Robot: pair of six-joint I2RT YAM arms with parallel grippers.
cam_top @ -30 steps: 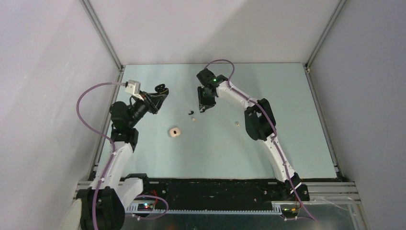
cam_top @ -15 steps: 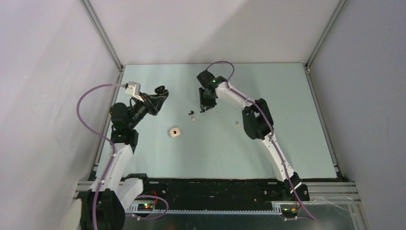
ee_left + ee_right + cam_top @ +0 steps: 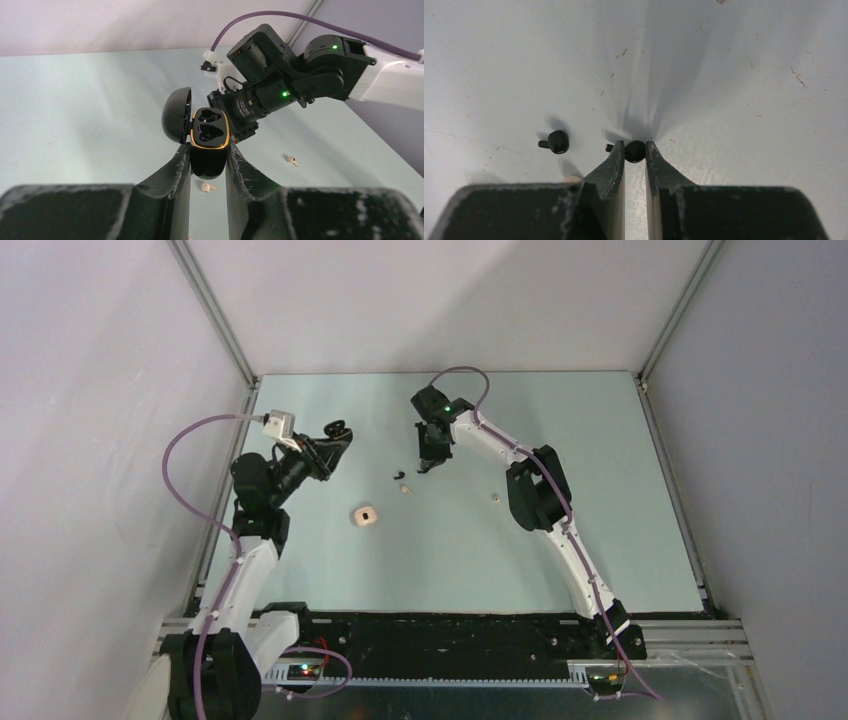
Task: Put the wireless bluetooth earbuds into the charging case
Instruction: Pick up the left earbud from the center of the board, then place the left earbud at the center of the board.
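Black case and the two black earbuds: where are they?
black case (image 3: pixel 207 162): left wrist view, glossy body.
pinched black earbud (image 3: pixel 634 151): right wrist view, round head.
loose black earbud (image 3: pixel 558 141): right wrist view, round head.

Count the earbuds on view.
4: one black bud in the right pincer, a second black bud beside it, one cream bud close by, another cream bud farther right.

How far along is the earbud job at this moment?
Done: no bud seated; the open black case, clamped in the left gripper, shows both sockets empty. In hand: the right gripper pinches one black earbud on the table. Left: that bud, the second black earbud, both cream earbuds lying loose.
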